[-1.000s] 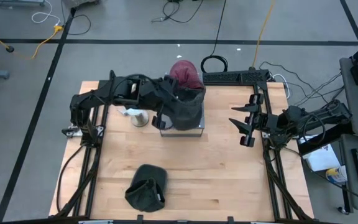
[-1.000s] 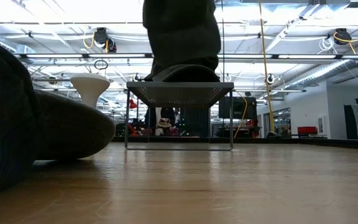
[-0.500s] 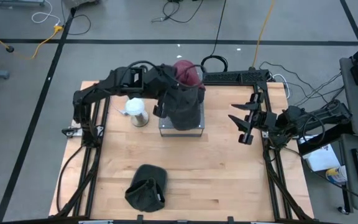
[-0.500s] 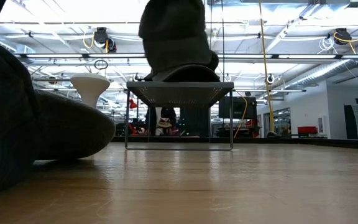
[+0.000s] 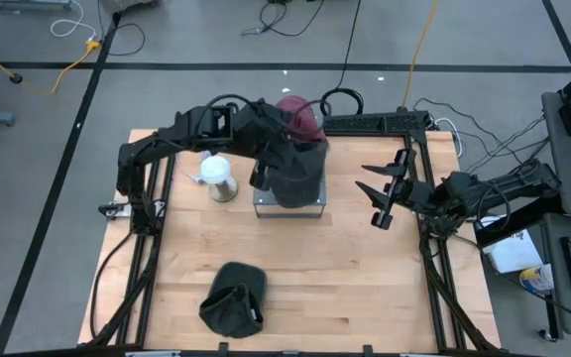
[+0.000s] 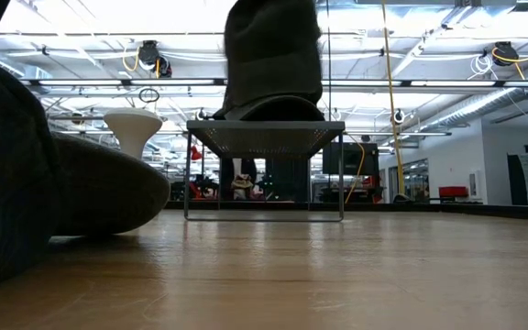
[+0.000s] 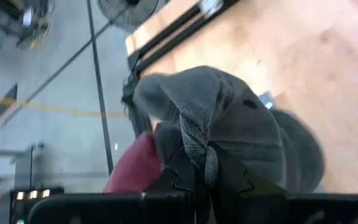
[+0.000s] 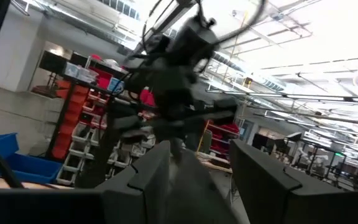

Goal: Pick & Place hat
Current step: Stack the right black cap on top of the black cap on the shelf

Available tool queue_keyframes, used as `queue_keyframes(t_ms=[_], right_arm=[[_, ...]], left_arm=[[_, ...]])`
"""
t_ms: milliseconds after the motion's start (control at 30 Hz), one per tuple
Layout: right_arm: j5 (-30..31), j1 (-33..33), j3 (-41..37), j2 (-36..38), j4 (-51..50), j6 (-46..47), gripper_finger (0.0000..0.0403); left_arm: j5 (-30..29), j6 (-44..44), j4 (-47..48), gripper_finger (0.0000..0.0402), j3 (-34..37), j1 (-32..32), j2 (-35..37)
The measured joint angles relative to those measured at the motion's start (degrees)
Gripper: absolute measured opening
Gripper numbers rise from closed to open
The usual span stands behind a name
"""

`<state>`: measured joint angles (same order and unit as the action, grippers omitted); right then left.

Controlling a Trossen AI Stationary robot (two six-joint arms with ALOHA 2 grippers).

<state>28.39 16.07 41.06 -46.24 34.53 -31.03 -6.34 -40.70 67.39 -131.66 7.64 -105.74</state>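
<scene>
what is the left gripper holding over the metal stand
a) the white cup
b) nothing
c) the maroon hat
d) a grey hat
d: the left gripper is shut on a grey hat that hangs over the stand; the maroon hat lies behind it.

The table (image 5: 365, 278) is free at its centre and toward 4 o'clock. Obstacles: rack (image 5: 287, 201) at 12, cup (image 5: 219, 178) at 10, hat (image 5: 234, 297) at 7.

Wooden table (image 5: 355, 268) bears a stand (image 5: 310, 204) (metal), hat (image 5: 234, 297), cup (image 5: 219, 177).
</scene>
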Motion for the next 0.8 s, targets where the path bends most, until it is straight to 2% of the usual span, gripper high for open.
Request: queue_keyframes(t_ms=[100,233,467,733,800], right_arm=[[0.3,0.0,0.0,-0.2,0.6,-0.2,0.0160],[0.2,0.0,0.0,-0.2,0.8,-0.2,0.0160],[0.1,0.0,0.0,-0.2,0.8,-0.1,0.0160],[0.1,0.0,0.0,-0.2,0.9,-0.1,0.0160],[0.1,0.0,0.0,-0.2,1.0,-0.1,0.0160]], left_arm=[[0.1,0.5,0.0,0.0020,0.0,-1.1,0.5],[-4.1,2.4,1.4,0.0020,0.0,-1.2,0.6],[-4.6,3.5,1.9,0.0020,0.1,0.2,-0.3],[-4.5,4.9,4.1,0.0020,0.0,1.1,-3.9],[-7.0,5.4,4.3,0.0020,0.1,1.3,-5.4]])
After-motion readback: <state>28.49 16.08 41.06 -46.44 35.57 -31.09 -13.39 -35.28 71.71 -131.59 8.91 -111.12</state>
